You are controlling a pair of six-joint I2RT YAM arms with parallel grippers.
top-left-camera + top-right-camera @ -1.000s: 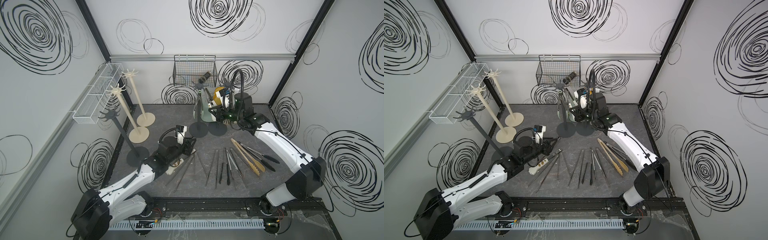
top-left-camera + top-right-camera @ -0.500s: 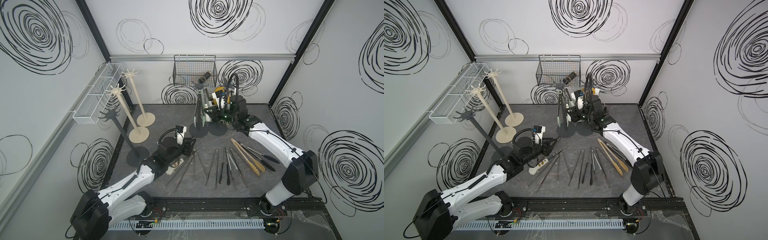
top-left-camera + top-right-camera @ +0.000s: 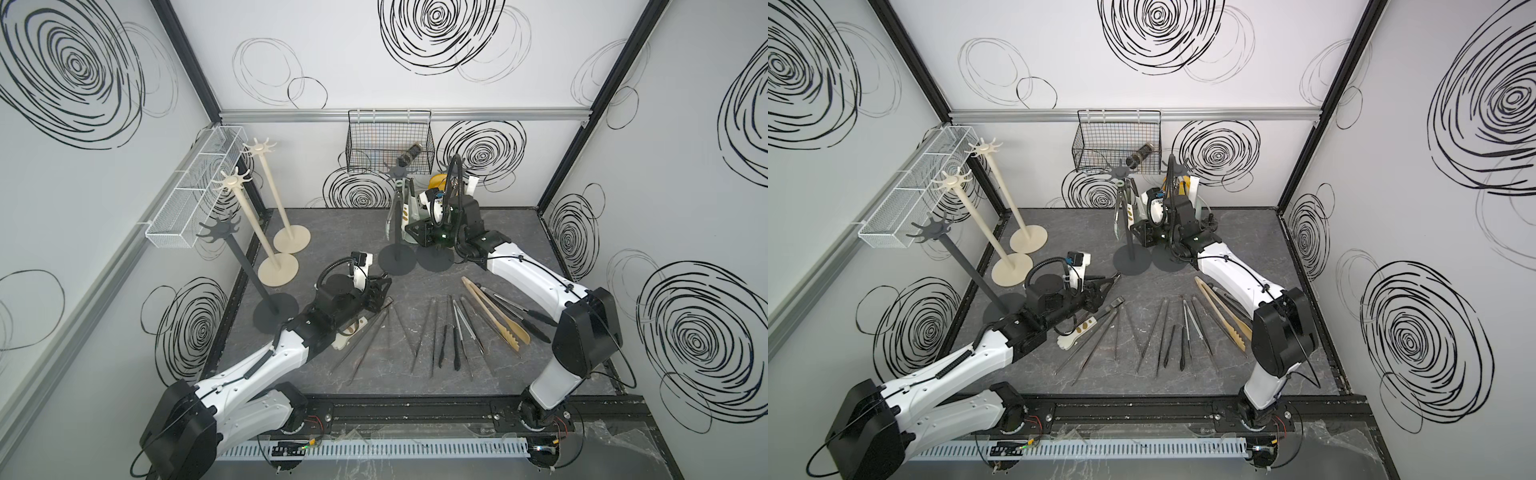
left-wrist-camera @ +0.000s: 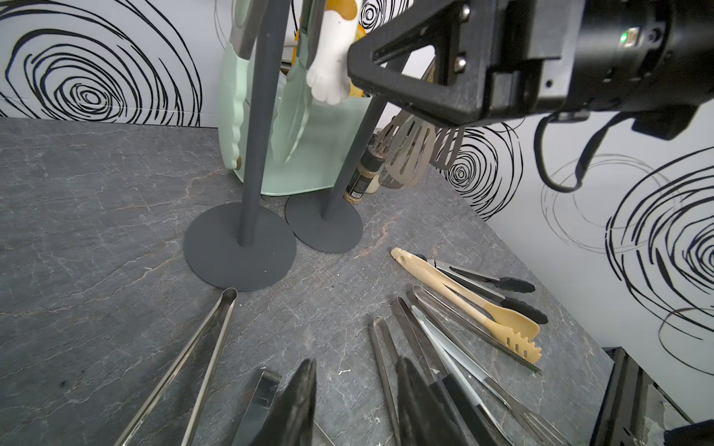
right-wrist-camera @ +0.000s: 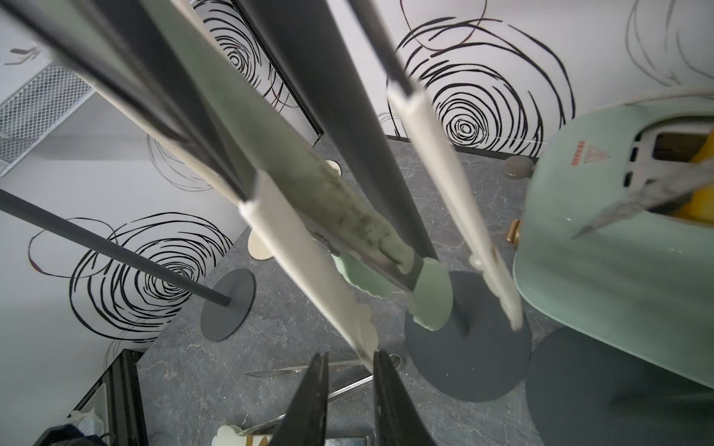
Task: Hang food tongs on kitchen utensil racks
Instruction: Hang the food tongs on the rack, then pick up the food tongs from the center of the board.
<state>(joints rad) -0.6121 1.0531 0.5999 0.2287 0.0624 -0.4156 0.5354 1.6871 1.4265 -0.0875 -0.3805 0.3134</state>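
Several food tongs lie fanned on the grey table in both top views: steel ones point(image 3: 432, 328), a wooden tan pair point(image 3: 494, 313) and black-tipped ones point(image 3: 530, 320). Cream-headed tongs point(image 5: 309, 266) and green-headed tongs point(image 5: 347, 216) hang from a dark grey utensil rack point(image 3: 397, 216) at the back. My right gripper point(image 5: 351, 390) is beside that rack, open, with the cream tip just off one finger. My left gripper point(image 4: 355, 390) hovers low and open over the left end of the fan, holding nothing. Another cream-headed pair point(image 3: 1069, 338) lies under the left arm.
A second dark grey rack point(image 4: 361, 127) stands beside the first, a third point(image 3: 243, 266) at the left, and two cream racks point(image 3: 253, 224) behind it. A mint toaster point(image 5: 618, 231) and spice jar point(image 4: 361, 173) sit at the back. A black wire basket point(image 3: 388, 141) and a white mesh basket point(image 3: 195, 187) hang on the walls.
My right gripper swung left to the back rack and its jaws have parted off the cream-headed tongs, which now hang there. The left arm has not moved.
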